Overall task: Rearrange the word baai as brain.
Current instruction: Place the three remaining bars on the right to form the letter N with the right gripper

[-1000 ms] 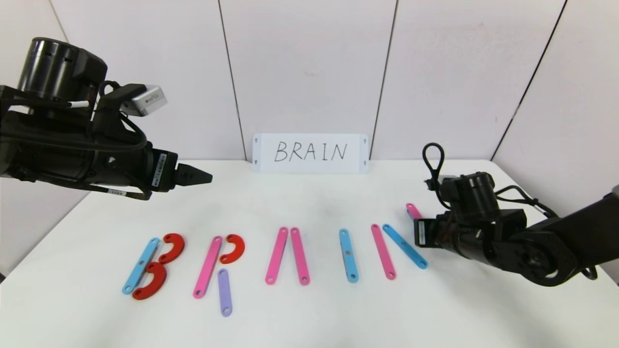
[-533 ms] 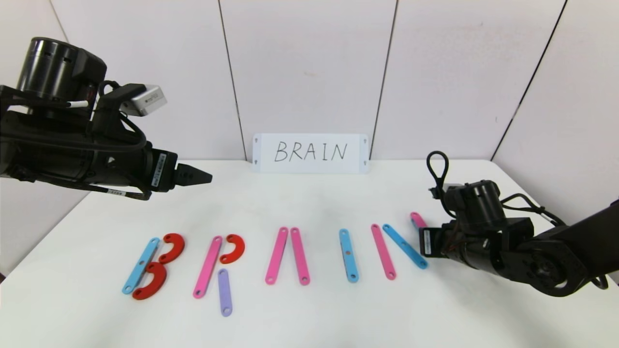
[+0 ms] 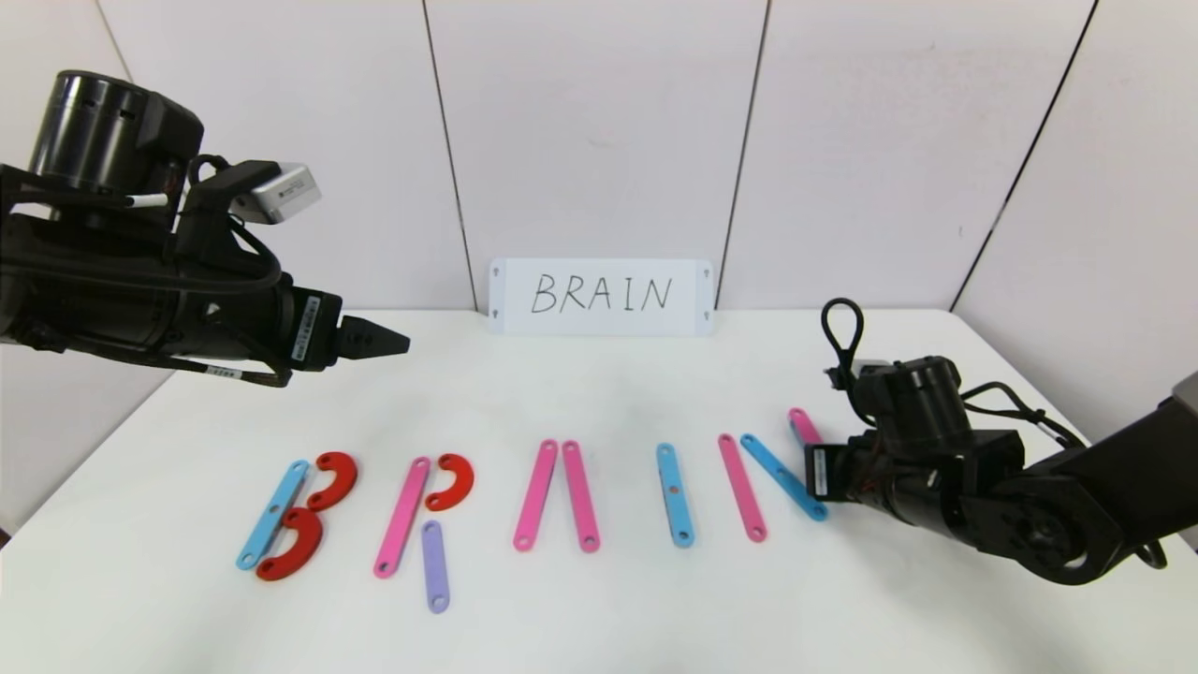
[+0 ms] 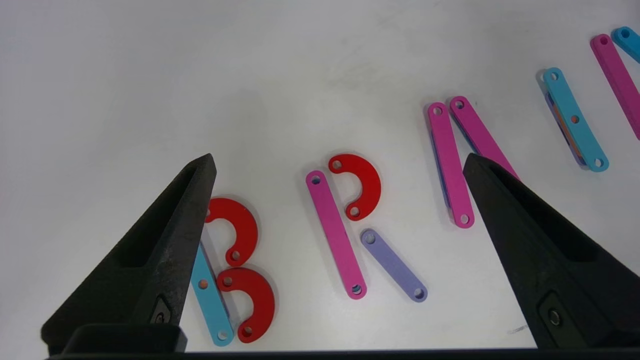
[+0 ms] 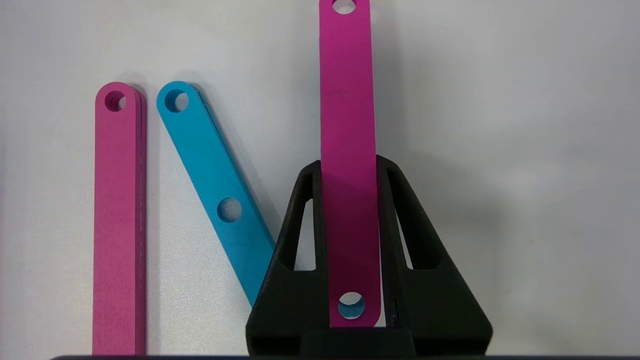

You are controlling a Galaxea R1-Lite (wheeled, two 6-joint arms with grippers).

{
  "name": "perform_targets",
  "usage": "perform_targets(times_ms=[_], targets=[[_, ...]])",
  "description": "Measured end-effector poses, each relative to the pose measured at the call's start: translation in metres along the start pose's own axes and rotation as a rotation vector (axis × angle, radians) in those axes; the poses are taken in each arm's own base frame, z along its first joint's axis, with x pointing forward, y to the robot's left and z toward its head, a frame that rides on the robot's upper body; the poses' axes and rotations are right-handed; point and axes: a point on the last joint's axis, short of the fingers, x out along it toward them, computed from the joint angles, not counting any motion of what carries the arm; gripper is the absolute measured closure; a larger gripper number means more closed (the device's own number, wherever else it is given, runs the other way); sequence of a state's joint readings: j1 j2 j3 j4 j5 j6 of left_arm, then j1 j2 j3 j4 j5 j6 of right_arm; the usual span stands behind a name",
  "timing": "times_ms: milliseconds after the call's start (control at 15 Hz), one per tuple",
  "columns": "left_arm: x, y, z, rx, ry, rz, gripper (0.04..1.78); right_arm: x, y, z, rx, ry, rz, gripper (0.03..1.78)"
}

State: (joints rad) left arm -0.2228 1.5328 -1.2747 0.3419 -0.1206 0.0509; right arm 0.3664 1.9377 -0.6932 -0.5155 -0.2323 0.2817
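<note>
Starting with the big white table (image 3: 599,393): holds the whole word, laid out flat near the front edge. Behind it, standing at the wall, a white card (image 3: 601,297) saying BRAIN.

Next, the left gripper (image 3: 398,344): parked high over the table's left side, fingers wide apart, nothing in them.

Then the right gripper (image 5: 348,167): low at the right end of the word, pinched tight on a pink strip (image 3: 802,423). Slid a little toward the robot, then nudged back toward the blue slanted strip (image 3: 783,477). Looks like lining up the last stroke of the N.

Now the letters, left to right. B, R, A and I (image 3: 674,494) already made. N only part done: one pink upright (image 3: 741,487) and the blue slant, tops close together.

Smallest of all, seen through the held strip's end hole: a bit of blue, the strip's own underside. Probably ready to set down and let go.
</note>
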Motion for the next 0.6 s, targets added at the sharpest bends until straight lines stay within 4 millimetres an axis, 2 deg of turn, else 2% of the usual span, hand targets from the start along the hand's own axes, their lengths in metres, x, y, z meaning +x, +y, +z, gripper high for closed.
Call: perform_targets(times_ms=[600], targets=[[-0.0011,-0.0001,0.0003,0.0,-0.004,-0.001,0.09,-0.002,0.0024,-0.0054,0.004,0.012,0.002,1.51]])
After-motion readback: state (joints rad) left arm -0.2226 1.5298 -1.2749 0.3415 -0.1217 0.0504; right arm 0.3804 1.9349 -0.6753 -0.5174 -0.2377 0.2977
